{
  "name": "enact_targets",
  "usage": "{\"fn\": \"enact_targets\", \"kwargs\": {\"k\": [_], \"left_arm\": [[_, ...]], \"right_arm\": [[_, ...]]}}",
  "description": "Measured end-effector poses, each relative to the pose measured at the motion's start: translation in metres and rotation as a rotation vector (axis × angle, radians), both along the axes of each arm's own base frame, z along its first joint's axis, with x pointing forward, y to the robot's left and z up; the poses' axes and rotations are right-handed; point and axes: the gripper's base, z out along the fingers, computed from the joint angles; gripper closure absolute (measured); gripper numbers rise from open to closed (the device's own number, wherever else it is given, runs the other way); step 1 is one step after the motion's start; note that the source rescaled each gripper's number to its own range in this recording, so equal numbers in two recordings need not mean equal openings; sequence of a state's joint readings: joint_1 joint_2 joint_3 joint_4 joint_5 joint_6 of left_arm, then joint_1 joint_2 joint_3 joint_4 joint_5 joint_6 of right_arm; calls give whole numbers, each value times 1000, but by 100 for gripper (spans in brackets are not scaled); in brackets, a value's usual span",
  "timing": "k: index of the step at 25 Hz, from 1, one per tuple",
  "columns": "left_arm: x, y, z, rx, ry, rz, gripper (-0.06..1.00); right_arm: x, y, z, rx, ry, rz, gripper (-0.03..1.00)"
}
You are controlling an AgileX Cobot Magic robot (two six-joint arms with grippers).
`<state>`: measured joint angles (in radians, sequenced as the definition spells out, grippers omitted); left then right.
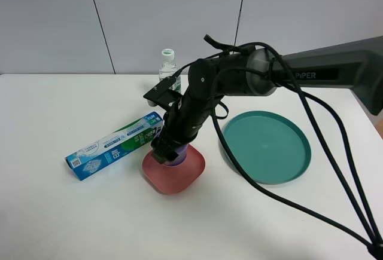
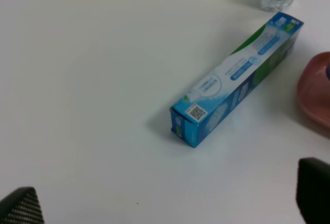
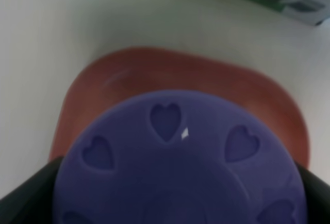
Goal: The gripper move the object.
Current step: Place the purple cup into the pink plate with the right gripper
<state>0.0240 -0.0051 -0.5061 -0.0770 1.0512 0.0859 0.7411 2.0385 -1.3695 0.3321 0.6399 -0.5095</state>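
My right gripper (image 1: 170, 150), a black claw with trailing cables, reaches across the middle and is shut on the small purple jar (image 1: 178, 156). It holds the jar over the red dish (image 1: 179, 180); whether the jar touches the dish I cannot tell. In the right wrist view the jar's lavender lid (image 3: 175, 167) with small heart marks fills the foreground between the black fingers (image 3: 20, 195), with the red dish (image 3: 154, 74) behind it. My left gripper (image 2: 167, 203) is open and empty above bare table; only its fingertips (image 2: 20, 208) show.
A blue toothpaste box (image 1: 114, 145) lies just left of the red dish, also in the left wrist view (image 2: 237, 80). A clear water bottle (image 1: 169, 67) stands behind. A teal plate (image 1: 266, 145) sits to the right. Black cables hang across the front right.
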Motion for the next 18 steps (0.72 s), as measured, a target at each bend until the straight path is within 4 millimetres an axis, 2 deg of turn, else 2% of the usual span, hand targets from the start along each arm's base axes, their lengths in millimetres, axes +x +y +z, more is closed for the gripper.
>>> {"fn": "enact_targets", "kwargs": {"k": [6, 18], "left_arm": [[0, 0, 0, 0, 0, 0, -6], [0, 0, 0, 0, 0, 0, -6]], "right_arm": [[2, 1, -19, -20, 24, -8, 96], [2, 2, -32, -36, 45, -10, 96]]}}
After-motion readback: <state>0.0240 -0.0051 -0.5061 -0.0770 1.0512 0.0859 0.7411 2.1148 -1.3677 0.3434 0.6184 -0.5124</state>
